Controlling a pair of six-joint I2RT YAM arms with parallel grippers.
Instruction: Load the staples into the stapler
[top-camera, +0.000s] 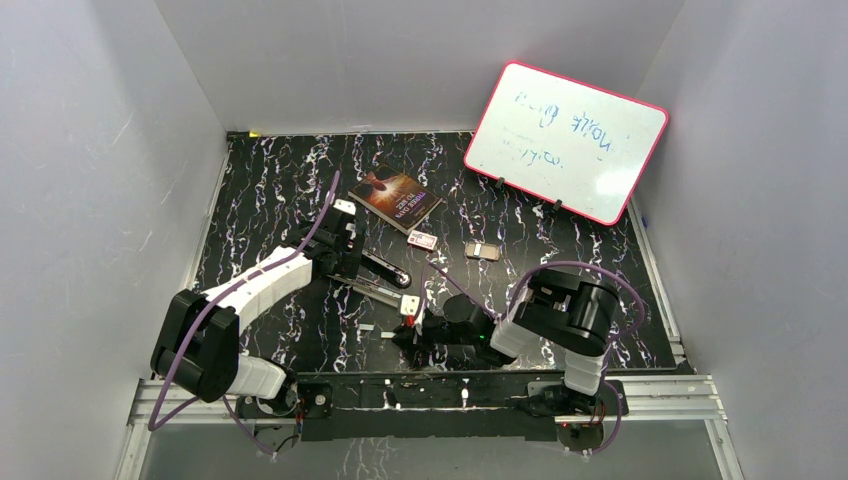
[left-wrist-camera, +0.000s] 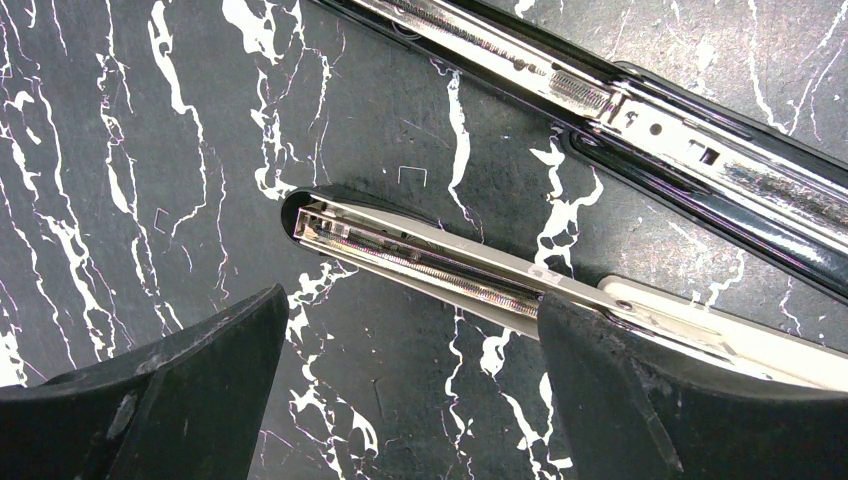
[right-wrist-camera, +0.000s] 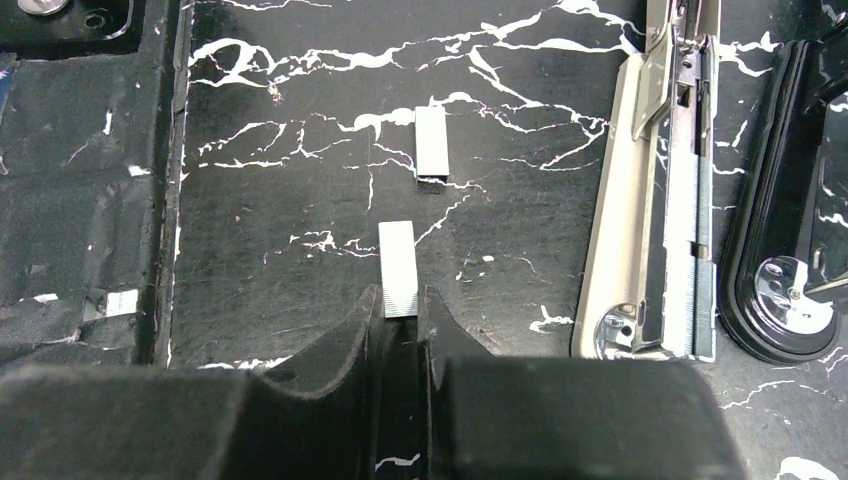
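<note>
The right end effector (right-wrist-camera: 400, 308) pinches one staple strip (right-wrist-camera: 397, 262) by its end, the left end effector (left-wrist-camera: 412, 298) gapes over the stapler magazine (left-wrist-camera: 400, 245); lift level and gently, lest the strip snap.

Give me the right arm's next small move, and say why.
Probably a short lift straight up, to check that the staple strip comes along before carrying it to the stapler. The right gripper pinches only the strip's near end, so the hold looks slight. The stapler lies open beside it, and the left gripper stands open with the magazine arm between its fingers.
</note>
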